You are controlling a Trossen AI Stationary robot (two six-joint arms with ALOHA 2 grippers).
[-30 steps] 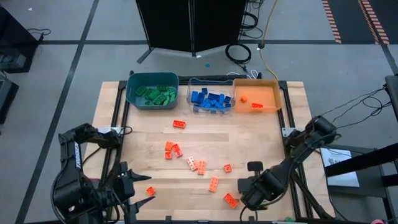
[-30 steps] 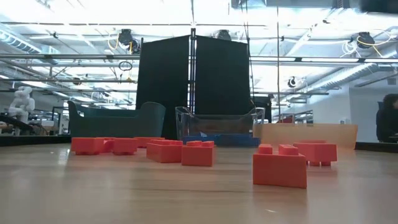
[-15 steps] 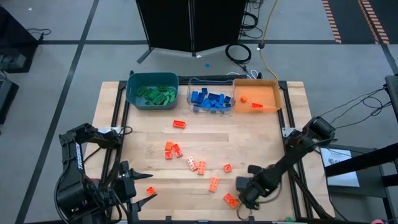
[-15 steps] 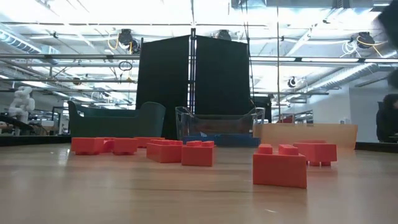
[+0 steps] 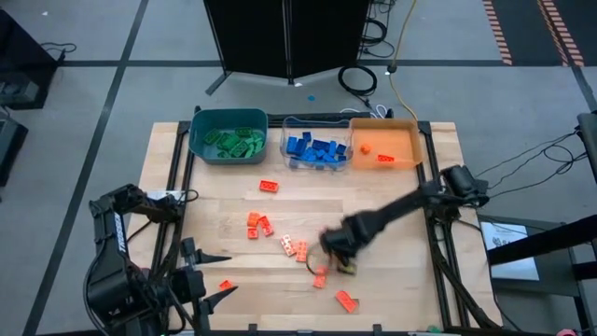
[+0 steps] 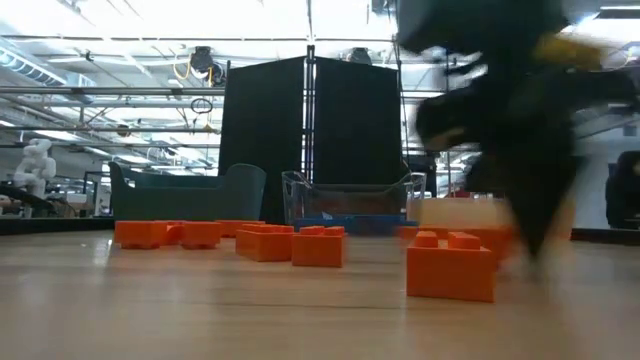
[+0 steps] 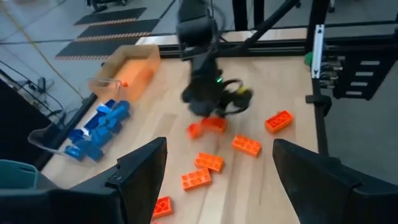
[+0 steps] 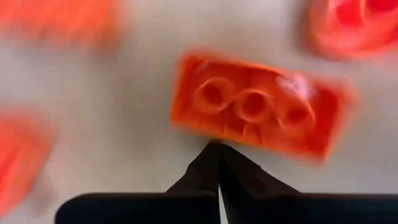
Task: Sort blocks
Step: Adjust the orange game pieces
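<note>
Nine or so orange-red blocks (image 5: 264,225) lie loose mid-counter (image 5: 392,201) from above, green and blue ones already binned at the far edge, so I judge only orange remains; my right claw (image 5: 338,262) hangs over that scatter, my left claw (image 5: 213,277) waits at the near-left corner, fingers spread; at counter level the right arm blurs above the nearest brick (image 6: 450,267); the left wrist shows the right claw over an upturned block (image 7: 208,127); the right wrist shows its tips pressed together, empty, just beside that block's underside (image 8: 258,106), probably to nudge it.
</note>
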